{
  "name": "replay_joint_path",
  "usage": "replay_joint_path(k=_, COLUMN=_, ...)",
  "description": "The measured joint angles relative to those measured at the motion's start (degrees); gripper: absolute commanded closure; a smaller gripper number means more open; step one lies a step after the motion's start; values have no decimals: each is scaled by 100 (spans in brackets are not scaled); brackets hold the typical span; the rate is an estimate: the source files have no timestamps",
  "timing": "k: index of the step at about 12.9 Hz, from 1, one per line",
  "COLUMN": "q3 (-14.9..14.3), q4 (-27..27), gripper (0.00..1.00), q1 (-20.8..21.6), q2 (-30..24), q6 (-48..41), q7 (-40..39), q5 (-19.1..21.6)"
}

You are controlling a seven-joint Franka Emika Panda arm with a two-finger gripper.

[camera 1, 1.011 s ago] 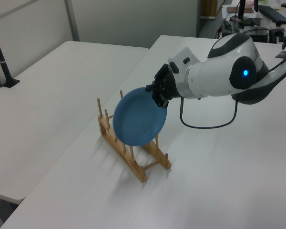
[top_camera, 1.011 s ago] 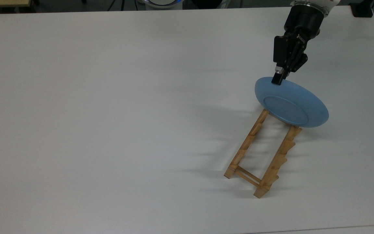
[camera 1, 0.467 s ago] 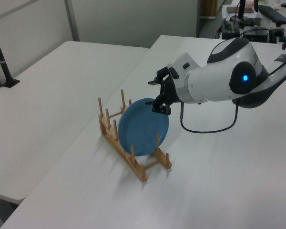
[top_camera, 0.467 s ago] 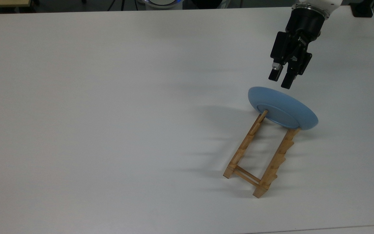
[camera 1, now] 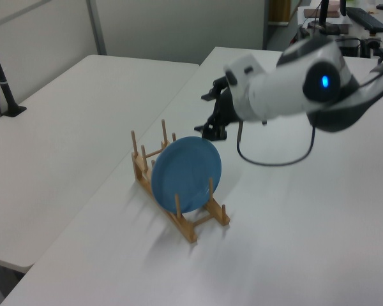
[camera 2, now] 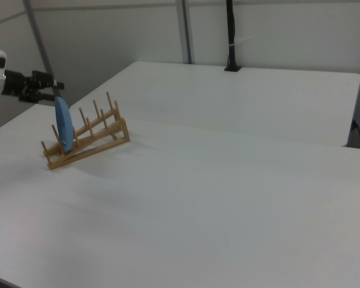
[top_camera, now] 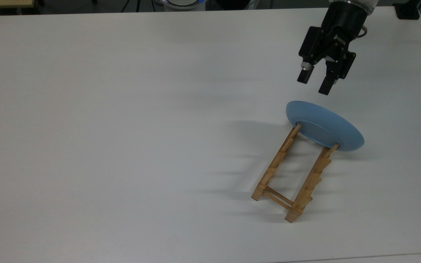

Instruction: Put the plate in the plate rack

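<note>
One light-blue plate [top_camera: 323,125] stands on edge in the wooden plate rack [top_camera: 295,171], slotted between pegs at the rack's end nearest the arm; in the left view it [camera 1: 186,174] leans slightly, with a peg in front of its face. A second ago the gripper [top_camera: 316,84] was clamped on the plate's rim above the rack — now the plate rests there by itself and the gripper is still close to it, its two black fingers [top_camera: 303,76] spread apart with nothing between them. In the right view the plate [camera 2: 62,123] sits near the low end of the sloping rack [camera 2: 87,139]. Around them lies a white table [top_camera: 122,128] — nothing stands between gripper and plate.
</note>
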Motion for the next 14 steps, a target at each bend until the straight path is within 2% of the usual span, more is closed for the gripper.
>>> replay_joint_path(k=5, q3=-22, q4=118, gripper=0, q1=-636, q2=-870, q6=-97, q7=-36, q5=2599)
replay_joint_path(k=8, q3=-94, q4=128, gripper=0, q1=-1135, q2=-1503, q6=-690, q7=-216, q5=4115)
replay_joint_path(k=9, q3=-180, q4=130, gripper=0, q1=-1196, q2=-1646, q6=-884, q7=-280, q5=4470)
replay_joint_path(k=10, q3=-355, q4=132, gripper=0, q1=-1211, q2=-1783, q6=-1121, q7=-391, q5=4861)
replay_joint_path(k=11, q3=-660, q4=134, gripper=0, q1=-1217, q2=-1945, q6=-1424, q7=-629, q5=5367)
replay_joint_path(k=13, q3=-1141, q4=140, gripper=0, q1=-1221, q2=-2101, q6=-1693, q7=-911, q5=6044)
replay_joint_path(k=14, q3=-1579, q4=173, gripper=0, q1=-1226, q2=-2185, q6=-1836, q7=-1157, q5=6517)
